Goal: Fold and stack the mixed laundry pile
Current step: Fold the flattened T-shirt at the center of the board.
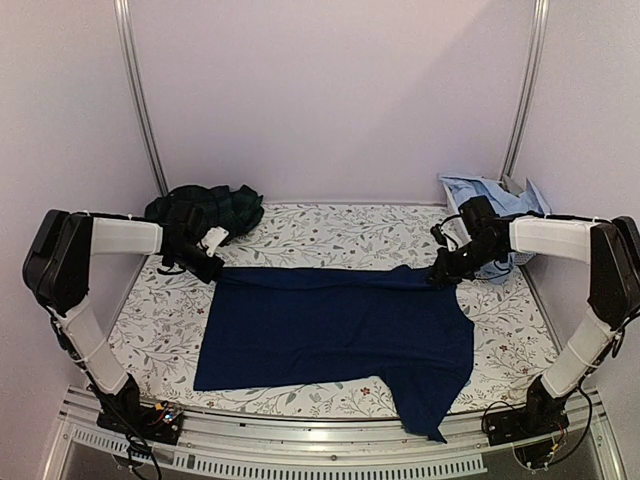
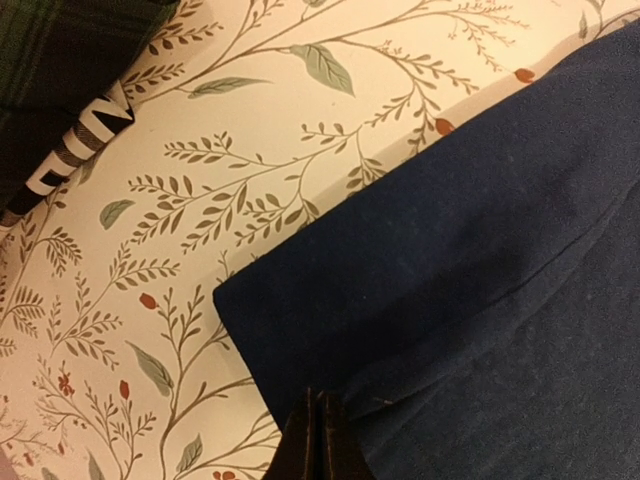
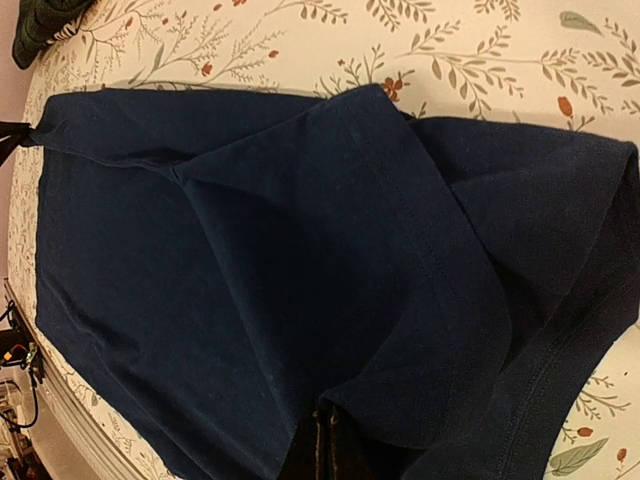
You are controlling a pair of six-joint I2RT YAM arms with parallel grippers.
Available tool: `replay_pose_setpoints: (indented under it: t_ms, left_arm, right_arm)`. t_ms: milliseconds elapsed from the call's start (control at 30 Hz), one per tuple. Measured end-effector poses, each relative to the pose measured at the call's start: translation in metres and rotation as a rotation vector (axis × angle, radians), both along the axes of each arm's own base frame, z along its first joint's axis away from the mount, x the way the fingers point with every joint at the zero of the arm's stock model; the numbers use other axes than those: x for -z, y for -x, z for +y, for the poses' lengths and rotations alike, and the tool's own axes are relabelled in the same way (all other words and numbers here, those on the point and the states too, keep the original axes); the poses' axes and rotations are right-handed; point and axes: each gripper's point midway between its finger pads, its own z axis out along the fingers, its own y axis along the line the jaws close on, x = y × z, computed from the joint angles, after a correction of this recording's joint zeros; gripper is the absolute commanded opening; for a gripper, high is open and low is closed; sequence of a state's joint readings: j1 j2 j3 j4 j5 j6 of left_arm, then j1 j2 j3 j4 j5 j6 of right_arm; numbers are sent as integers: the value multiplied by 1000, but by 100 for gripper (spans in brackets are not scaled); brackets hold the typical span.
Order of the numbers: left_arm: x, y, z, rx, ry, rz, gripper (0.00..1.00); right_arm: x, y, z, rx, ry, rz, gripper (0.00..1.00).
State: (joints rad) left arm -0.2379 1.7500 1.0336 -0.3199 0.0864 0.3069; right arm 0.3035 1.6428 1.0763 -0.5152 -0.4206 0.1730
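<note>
A navy T-shirt (image 1: 335, 330) lies spread across the middle of the table, one sleeve hanging over the near edge at the right. My left gripper (image 1: 212, 268) is shut on its far left corner; in the left wrist view the jaws (image 2: 319, 400) pinch the folded hem of the navy cloth (image 2: 450, 250). My right gripper (image 1: 440, 275) is shut on the far right corner, where a fold of the navy cloth (image 3: 250, 250) runs into the closed jaws (image 3: 328, 414). The far edge is drawn straight between both grippers.
A dark green plaid piece (image 1: 205, 210) is bunched at the back left, just behind my left gripper. Light blue shirts (image 1: 495, 195) are heaped at the back right. The white leafy sheet (image 1: 330, 230) covers the table. Metal rails run along the near edge.
</note>
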Motion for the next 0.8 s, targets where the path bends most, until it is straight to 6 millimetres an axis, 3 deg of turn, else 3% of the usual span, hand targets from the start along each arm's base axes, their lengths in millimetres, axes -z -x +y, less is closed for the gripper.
replay_pose_setpoints:
  t_ms: [267,600,700,800]
  left_arm:
    - [5,6,1,13,-17,18,0]
    - [-6,9,3,9,-24,7,0]
    - [-8,9,1,15,-14,3,0]
    - [-2,15,0,23,-6,21,0]
  right_arm:
    - [29,9,-5,13,40,70,0]
    - [-8,-5,-5,13,50,-18,0]
    - [-5,-2,-7,12,57,-17,0]
    - [11,8,-13,17,83,20,0]
